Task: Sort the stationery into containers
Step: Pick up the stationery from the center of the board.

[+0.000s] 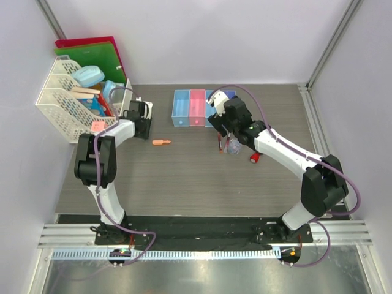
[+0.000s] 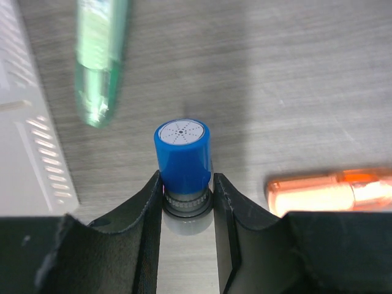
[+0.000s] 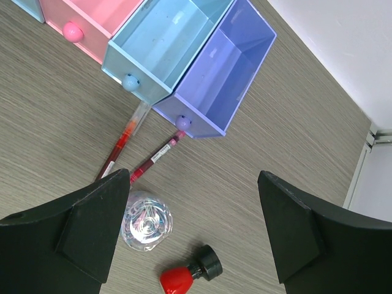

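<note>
A blue stamp (image 2: 182, 153) is pinched at its grey base by the left tool (image 2: 187, 190), with a green pen (image 2: 98, 61) ahead-left and an orange marker (image 2: 331, 191) just right. Between the wide-spread fingers of the right tool (image 3: 196, 202) lie a clear lump (image 3: 147, 222) and a toppled red stamp (image 3: 184, 278). Ahead, two red pens (image 3: 122, 144) touch the light blue bin (image 3: 165, 43) and purple-blue bin (image 3: 226, 73).

Bits cut off
Green piece (image 2: 98, 67) was blurred and cropped up top; orange marker (image 2: 331, 191) was clipped at right.
</note>
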Controlling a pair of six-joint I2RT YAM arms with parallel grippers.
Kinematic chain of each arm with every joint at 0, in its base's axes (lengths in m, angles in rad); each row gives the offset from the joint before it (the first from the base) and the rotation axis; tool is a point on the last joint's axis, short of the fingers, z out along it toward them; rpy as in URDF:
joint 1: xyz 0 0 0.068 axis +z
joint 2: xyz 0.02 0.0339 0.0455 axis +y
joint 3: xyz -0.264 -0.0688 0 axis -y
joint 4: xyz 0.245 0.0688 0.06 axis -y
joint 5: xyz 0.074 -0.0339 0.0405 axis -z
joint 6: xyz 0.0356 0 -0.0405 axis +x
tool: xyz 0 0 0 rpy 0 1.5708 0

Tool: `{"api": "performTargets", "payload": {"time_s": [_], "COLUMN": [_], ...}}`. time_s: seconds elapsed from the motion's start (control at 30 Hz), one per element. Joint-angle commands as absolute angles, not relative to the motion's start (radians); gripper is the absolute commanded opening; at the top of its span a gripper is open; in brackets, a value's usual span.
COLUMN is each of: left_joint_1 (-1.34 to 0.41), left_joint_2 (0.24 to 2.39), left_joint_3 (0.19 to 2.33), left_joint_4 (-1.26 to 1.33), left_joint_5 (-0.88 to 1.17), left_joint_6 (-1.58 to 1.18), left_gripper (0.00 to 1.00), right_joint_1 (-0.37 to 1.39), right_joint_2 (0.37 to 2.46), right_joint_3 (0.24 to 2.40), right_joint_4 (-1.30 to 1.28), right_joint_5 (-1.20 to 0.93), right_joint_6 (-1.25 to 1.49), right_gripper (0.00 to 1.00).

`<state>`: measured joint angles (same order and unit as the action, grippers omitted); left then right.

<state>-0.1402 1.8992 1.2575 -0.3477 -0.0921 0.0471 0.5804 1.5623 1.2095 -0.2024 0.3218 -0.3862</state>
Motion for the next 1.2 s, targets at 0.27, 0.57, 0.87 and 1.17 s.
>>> {"api": "performTargets", "payload": {"time_s": [0.27, 0.57, 0.87, 1.17], "left_joint_1": [-0.204, -0.284, -0.301, -0.302], "left_joint_2": [1.792, 1.87, 1.888, 1.904], "left_joint_3": [1.002, 0.865, 0.905, 0.95], "left_joint_4": [0.406, 0.818, 0.753, 0.687], "left_joint_5": [-0.334, -0.52, -0.574, -0.578], "left_joint_6": [-0.009, 0.104, 0.121, 0.109], "left_gripper": [0.0, 0.0, 0.01, 0.3], "right_joint_1": [0.577, 0.578, 0.577, 0.577], "right_joint_2": [1.628, 1.647, 1.635, 1.623], "right_joint_3": [1.21, 1.213, 1.213, 1.21], "right_joint_4": [-0.153, -0.153, -0.156, -0.161], "right_joint_5": [0.357, 0.367, 0.373, 0.374], "right_joint_6": [-0.374, -0.377, -0.374, -0.377], "right_gripper": [0.91, 0.91, 0.91, 0.91]}}
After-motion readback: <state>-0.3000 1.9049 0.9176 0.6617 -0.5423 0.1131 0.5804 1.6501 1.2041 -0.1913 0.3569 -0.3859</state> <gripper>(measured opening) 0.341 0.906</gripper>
